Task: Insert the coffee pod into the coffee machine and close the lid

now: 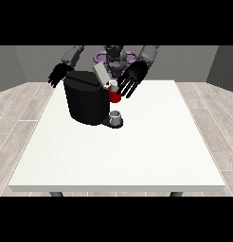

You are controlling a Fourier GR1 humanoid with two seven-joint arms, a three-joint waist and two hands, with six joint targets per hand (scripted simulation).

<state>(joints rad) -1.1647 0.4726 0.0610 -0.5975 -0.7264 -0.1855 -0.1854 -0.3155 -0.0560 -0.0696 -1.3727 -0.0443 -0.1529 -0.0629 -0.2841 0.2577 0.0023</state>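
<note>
The front view is filled in its lower part by a white table (137, 156), behind which the robot (114, 57) is seen small at the top, with both arms reached forward. At the view's left, a black hand (57, 74) is held just above and behind the left top corner of the machine; its fingers are spread and pointed down, nothing is held in them, and whether the machine is touched by them cannot be told. The machine (87, 100), a black rounded block, is stood on the back part of the table, a little left of centre. A grey lid (101, 74) is raised at a tilt from its top right edge. Just right of the lid, a red thing at the machine (114, 96) is seen at the machine's upper right side. Below it, a small grey cup (116, 116) is stood on the dark tray at the machine's foot. At the view's right, the other hand (132, 79) is held open with its fingers straight and fanned downward, just beside the red thing and overlapping its upper edge; nothing is seen to be gripped. A small pale thing is shown between this hand and the lid, but it cannot be told for the pod.
</note>
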